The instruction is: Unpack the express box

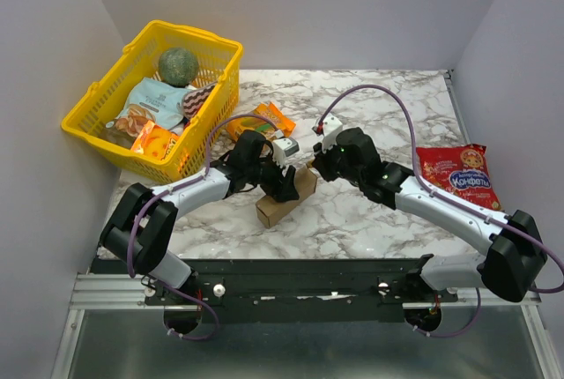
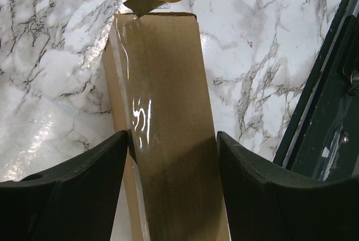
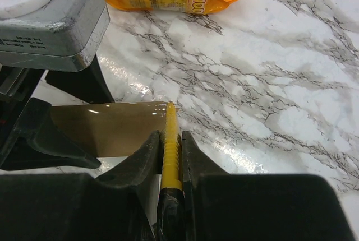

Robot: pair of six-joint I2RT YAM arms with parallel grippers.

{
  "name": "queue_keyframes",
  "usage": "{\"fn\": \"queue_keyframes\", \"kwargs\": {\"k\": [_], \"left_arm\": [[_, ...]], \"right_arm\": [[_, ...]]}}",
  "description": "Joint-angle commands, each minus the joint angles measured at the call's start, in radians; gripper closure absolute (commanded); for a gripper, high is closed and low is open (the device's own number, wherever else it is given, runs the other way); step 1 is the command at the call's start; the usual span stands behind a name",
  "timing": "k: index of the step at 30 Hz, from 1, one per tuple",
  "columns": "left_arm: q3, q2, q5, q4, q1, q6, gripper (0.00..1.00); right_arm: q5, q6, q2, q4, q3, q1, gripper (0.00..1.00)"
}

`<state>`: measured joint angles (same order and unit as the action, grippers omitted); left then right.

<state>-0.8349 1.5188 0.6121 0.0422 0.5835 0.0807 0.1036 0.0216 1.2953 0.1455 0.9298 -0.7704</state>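
The box [image 2: 168, 84] lies flat on the marble table [image 1: 352, 220], around the middle and a little to the left, turned at an angle so one short end points toward the near left. The left gripper [image 2: 173, 134] comes over it from the left with its jaws spread wide, one finger against each long side, so it has hold of the box across its width. Clear glossy tape [image 2: 137, 112] runs along the top of the box. The right gripper [image 3: 170, 137] reaches in from the right with its jaws drawn close together, pinching a yellow knife [image 3: 170, 117] that sticks out past the fingertips. The blade [image 2: 140, 4] rests at the far end of the box's top face, at the edge of the tape. Just beyond the box, on the far side, lies an orange snack packet [image 1: 264, 121]. A yellow basket [image 1: 88, 106] with packets and a round green thing [image 1: 178, 66] in it stands at the far left. A red snack bag [image 1: 458, 178] lies well apart on the right.
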Motion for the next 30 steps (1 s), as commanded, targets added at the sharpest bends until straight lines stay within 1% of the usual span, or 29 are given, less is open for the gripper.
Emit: {"fn": "queue_keyframes", "kwargs": {"k": [1,3,5,12,20,30], "left_arm": [[0.016,0.001,0.028,-0.015,0.001,0.010,0.30],[0.016,0.003,0.028,-0.011,0.001,0.008,0.30],[0.016,0.007,0.026,-0.008,0.001,0.010,0.30],[0.010,0.017,0.023,-0.005,0.001,0.010,0.30],[0.000,0.029,0.017,-0.011,0.001,0.019,0.30],[0.008,0.032,0.011,-0.019,0.001,0.039,0.31]], "right_arm": [[0.054,-0.011,-0.001,-0.017,0.021,-0.007,1.00],[0.071,-0.011,-0.011,-0.021,0.035,-0.006,1.00],[0.080,-0.048,-0.013,-0.024,0.040,-0.006,1.00],[0.087,-0.058,-0.005,-0.027,0.034,-0.006,1.00],[0.009,-0.034,0.019,-0.015,0.035,-0.006,0.99],[-0.025,-0.032,0.038,0.020,0.046,-0.007,1.00]]}}
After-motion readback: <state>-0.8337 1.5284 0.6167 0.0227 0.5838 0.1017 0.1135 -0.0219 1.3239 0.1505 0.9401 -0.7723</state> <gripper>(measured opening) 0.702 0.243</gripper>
